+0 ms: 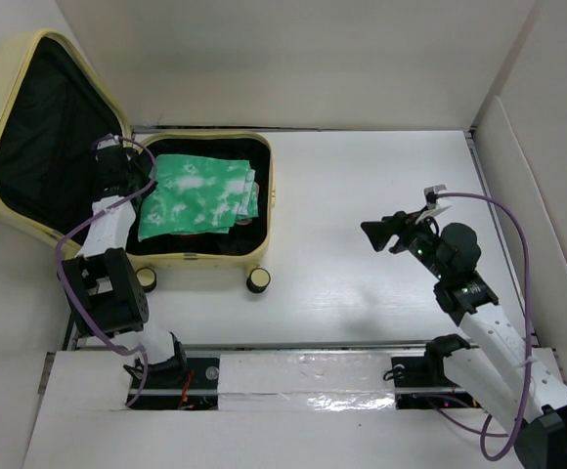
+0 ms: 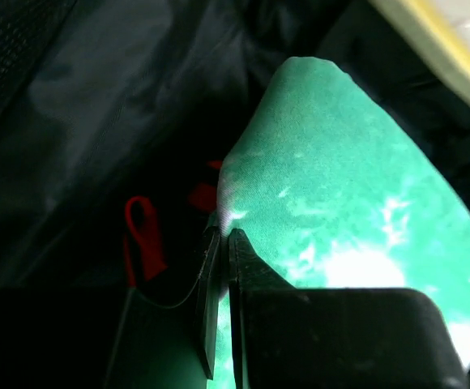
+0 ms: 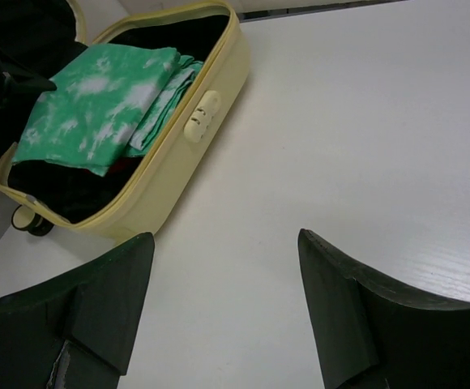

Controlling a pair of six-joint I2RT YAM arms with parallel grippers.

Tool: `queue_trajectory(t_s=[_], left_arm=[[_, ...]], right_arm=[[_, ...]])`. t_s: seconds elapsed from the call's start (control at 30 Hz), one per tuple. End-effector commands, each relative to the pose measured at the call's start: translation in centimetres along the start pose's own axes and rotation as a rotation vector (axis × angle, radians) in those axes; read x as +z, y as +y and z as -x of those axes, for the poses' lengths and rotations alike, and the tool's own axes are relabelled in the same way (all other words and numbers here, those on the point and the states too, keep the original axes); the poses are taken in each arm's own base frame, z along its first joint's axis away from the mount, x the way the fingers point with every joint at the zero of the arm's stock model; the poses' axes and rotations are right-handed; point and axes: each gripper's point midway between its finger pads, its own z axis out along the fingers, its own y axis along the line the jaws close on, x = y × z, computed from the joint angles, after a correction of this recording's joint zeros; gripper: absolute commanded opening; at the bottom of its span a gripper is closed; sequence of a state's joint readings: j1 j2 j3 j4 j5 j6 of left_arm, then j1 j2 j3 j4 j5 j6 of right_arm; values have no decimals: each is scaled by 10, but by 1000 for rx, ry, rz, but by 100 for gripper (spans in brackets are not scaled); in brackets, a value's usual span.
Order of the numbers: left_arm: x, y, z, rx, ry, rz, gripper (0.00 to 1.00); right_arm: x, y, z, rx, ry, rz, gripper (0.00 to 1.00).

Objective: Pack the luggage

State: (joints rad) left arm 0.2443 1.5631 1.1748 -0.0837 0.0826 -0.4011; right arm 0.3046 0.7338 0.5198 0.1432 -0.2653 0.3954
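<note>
The luggage [image 1: 200,260] lies open, its pale-yellow lid tipped back. The black lining shows inside the lid and the base. A cream-and-black wheel [image 1: 258,280] sits at the near corner of the base, and a pale lock [image 3: 200,117] sits on the side wall that faces the right gripper. A folded green-and-white cloth [image 1: 196,195] fills most of the base, with something red [image 2: 142,235] showing just under its edge.

The left arm reaches forward over the near edge of the lid, with its wrist by the hinge and only its fingers over the base. The left gripper [image 2: 224,237] is clenched, its fingers pressed together on the raised edge of the cloth. The cloth spreads out ahead of the tips and to their right. The red thing lies just to their left, and the dark lining lies beyond.

The right arm is bent up over the bare table [image 1: 362,195], with its wrist turned toward the luggage. The right gripper [image 3: 225,237] is released, its jaws wide apart and holding nothing. The luggage lies well ahead of it and to its left.
</note>
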Motion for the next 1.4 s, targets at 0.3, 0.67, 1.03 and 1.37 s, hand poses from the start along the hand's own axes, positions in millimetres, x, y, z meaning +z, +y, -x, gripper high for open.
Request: queue_trajectory(t_s=[0.3,0.67,1.03,1.37], left_arm=[[-55,-45,40,8,-196,-43,67],[-267,-148,50,63,-426,-602,0],[-502,-157,66,131,-767,-1101,0],[-472,-129,55,96,-744,-939,2]], right_arm=[[20,39,1,-105,11,95,13],[58,164,11,-158,44,397,0],[159,349,-17,-182,113,795,0],[222,455,-36,-147,78,927,8]])
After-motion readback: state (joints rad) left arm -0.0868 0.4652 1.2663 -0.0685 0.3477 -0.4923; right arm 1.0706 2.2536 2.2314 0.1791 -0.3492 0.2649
